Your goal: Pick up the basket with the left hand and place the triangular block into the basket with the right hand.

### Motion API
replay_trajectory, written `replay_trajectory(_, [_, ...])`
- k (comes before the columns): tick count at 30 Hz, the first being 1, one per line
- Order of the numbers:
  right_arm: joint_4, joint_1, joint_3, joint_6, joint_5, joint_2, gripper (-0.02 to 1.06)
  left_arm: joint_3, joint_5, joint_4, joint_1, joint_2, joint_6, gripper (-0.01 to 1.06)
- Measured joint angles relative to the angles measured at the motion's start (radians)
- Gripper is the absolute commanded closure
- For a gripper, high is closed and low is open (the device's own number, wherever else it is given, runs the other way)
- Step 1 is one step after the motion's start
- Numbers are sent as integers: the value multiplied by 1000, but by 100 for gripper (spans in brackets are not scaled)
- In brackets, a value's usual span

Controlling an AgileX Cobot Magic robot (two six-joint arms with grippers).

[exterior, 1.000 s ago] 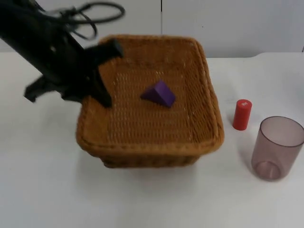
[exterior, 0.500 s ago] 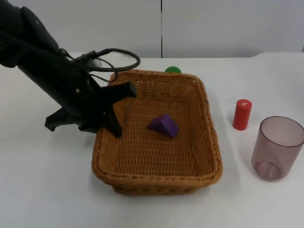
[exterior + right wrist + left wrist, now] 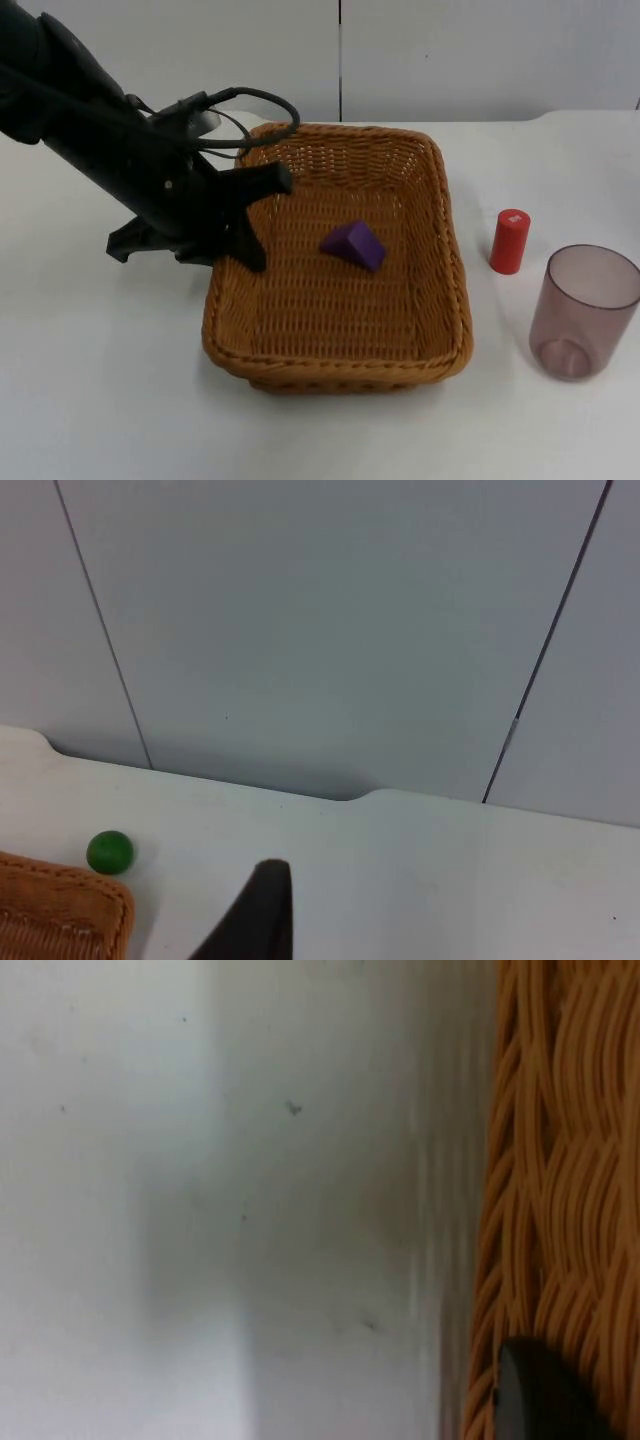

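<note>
Basket point(image 3: 340, 300): centre of the top view, resting on the white surface point(image 3: 100, 400). Its left rim sits between the fingers of the left end effector point(image 3: 250, 215), which comes in from the upper left of the frame. One finger lies inside the wall and one outside, so the wicker edge is what the arm holds.
Left end effector: closed onto the basket's left rim. In the left wrist view a dark fingertip point(image 3: 545, 1400) presses against the weave.
Triangular block point(image 3: 353, 244): purple, lying on the basket floor slightly above centre, apart from every wall. By the look of it, the placing step is done.
Right end effector point(image 3: 262, 915): waiting, raised and aimed at the grey wall point(image 3: 330, 630). I cannot tell how its fingers stand.
Bystanders: a red cylinder point(image 3: 509, 241) and a clear cup point(image 3: 582, 310) at the right of the frame, and a green ball point(image 3: 109, 851) just beyond the basket's far corner.
</note>
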Motion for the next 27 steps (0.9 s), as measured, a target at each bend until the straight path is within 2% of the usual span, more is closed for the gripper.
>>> replay_trajectory(10, [0,0,0,0,0,0,0,0,58,-26,0,34,0,104])
replay_trajectory(23, [0,0,0,-2,0,0,0,0,58,-40,0,47,3,103])
replay_trajectory(25, [0,0,0,-2,0,0,0,0,58,-40,0,47,3,94])
replay_trajectory(27, [0,0,0,-2,0,0,0,0,58,-40,0,47,3,75])
